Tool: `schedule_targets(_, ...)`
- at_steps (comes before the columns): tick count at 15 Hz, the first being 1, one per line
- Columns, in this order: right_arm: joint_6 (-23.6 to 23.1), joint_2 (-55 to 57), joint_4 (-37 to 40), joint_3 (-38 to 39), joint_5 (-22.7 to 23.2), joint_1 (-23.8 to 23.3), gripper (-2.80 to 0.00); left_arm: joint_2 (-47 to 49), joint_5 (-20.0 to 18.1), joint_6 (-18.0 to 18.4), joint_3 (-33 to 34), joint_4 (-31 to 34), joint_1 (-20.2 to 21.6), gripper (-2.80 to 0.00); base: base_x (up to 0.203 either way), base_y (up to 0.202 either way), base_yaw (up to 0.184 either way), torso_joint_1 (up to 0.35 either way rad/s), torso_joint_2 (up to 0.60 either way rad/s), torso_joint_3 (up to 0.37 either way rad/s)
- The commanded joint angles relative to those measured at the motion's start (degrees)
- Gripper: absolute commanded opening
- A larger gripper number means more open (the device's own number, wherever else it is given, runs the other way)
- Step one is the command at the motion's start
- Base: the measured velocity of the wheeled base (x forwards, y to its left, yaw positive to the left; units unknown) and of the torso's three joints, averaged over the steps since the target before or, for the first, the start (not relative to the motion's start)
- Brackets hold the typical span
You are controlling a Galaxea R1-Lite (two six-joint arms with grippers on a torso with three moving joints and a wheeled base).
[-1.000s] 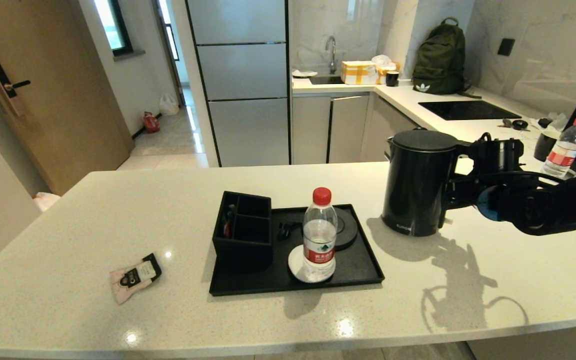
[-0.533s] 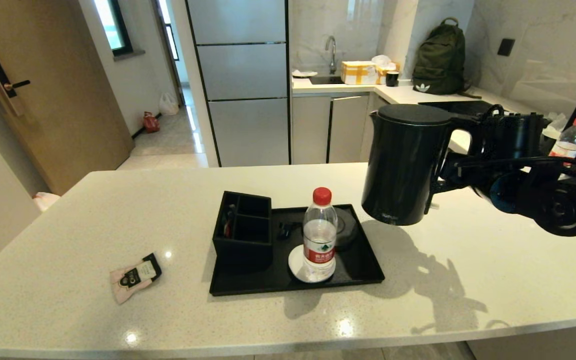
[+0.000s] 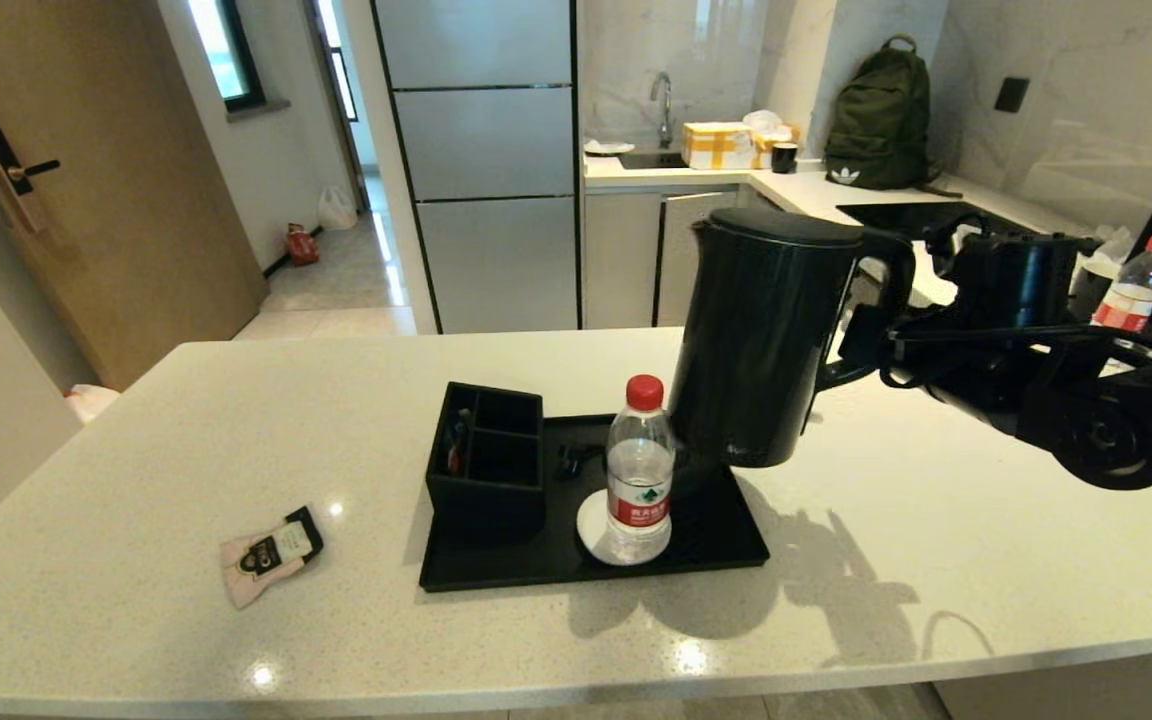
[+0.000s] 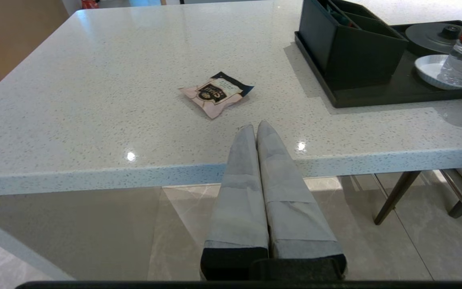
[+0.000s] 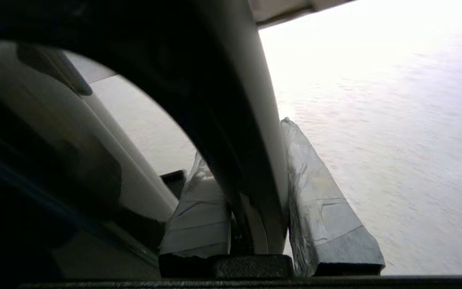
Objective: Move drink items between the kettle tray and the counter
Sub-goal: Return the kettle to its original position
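The right gripper (image 3: 876,345) is clamping the kettle (image 3: 761,335) by its loop handle (image 5: 231,132), and the kettle is hanging in the air, tipped a little, over the far right corner of the tray (image 3: 726,545). In the right wrist view both taped fingers (image 5: 319,200) are squeezing the handle from either side. Nothing is under the kettle's foot but shadow; it is not sitting on anything.

On the tray, the bottle (image 3: 639,470) is standing on a small white saucer (image 3: 591,528) at the near side, with the compartment box (image 3: 486,455) at the left end. The round base (image 4: 435,36) is lying behind the bottle, bare.

Out on the bench (image 3: 136,420), well left of the tray, the pink sachet (image 3: 269,553) is lying flat, black end pointing toward the tray.

The left gripper (image 4: 254,128) is parked off the near edge of the bench, fingers pressed together on nothing, pointing at the sachet.

A second bottle (image 3: 1131,285) is standing far right, behind the arm.
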Motion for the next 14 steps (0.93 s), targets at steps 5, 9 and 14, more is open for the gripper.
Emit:
schedule_targets(5, -5.80, 7.87, -12.39, 1.86, 9.39, 0.36, -2.80, 0.07, 0.06, 0.10, 0.00, 0.02, 0.00, -2.80, 0.000, 0.000, 0.000, 0.000, 0.00, 0.000)
schedule_targets(9, -5.80, 7.87, -12.39, 1.86, 9.39, 0.36, -2.80, 0.07, 0.06, 0.10, 0.00, 0.02, 0.00, -2.80, 0.000, 0.000, 0.000, 0.000, 0.00, 0.000)
schedule_targets(14, -11.00, 17.94, -12.58, -10.39, 10.21, 4.00, -2.80, 0.07, -0.02, 0.01, 0.00, 0.02, 0.00, -2.80, 0.000, 0.000, 0.000, 0.000, 0.00, 0.000)
